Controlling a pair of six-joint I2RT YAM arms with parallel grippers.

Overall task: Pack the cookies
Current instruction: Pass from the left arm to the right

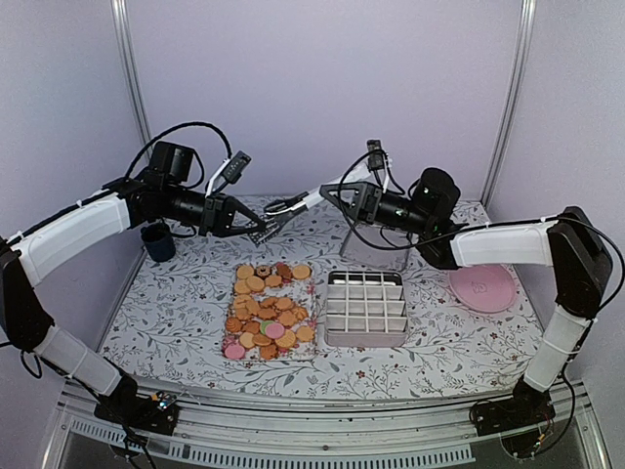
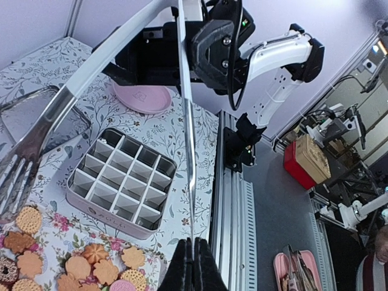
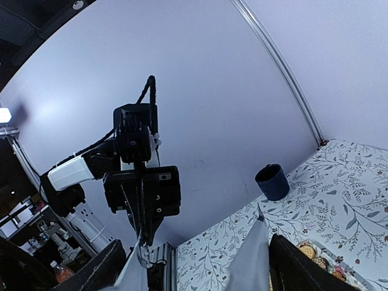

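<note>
The cookies (image 1: 269, 313) lie spread flat at the middle of the bench (image 1: 166, 313), just left of the divided tin (image 1: 366, 309), below both my claws and toward the near edge from them. The tongs (image 1: 298, 205) span the gap between the claws, long axis across the bench, tips toward my left claw (image 1: 252, 225), which is pinched tight on one blade. My right claw (image 1: 335, 196) straddles the handle end, jaws wide; whether it grips I cannot tell.
</note>
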